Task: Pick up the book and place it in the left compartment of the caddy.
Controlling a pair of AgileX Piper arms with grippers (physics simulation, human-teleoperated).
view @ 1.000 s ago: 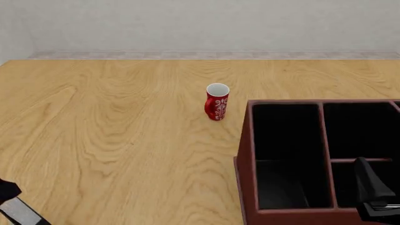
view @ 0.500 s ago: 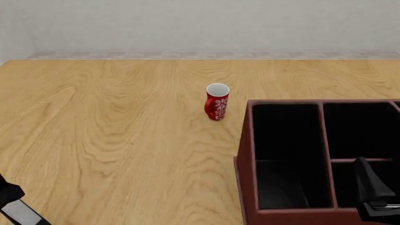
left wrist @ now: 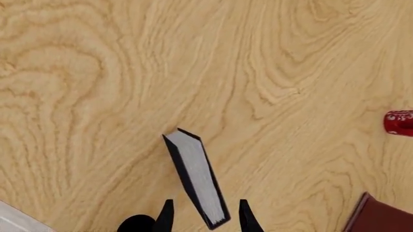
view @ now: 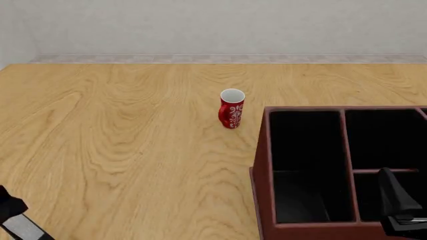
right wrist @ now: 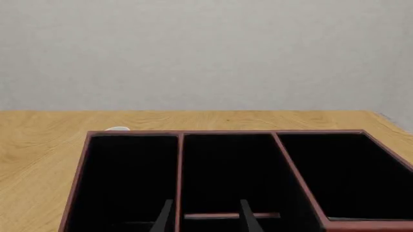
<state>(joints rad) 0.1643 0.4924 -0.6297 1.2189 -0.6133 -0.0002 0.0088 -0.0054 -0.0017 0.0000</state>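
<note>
1. Your left claw (left wrist: 202, 220) is spread, its two dark fingertips either side of the thin black-covered book with white page edges (left wrist: 195, 177), which stands on edge on the pale wooden bench (left wrist: 96, 72).
2. The book sits askew between the fingers; square the wrist to its covers before you close.
3. Pinch low and firm, since a thin book may tip.
4. The big reddish-brown wooden caddy (view: 264, 165) waits off to the right; its long black-lined left compartment (view: 303, 165) is vacant.
5. Your right claw (right wrist: 202, 220) hangs spread over the caddy.
</note>
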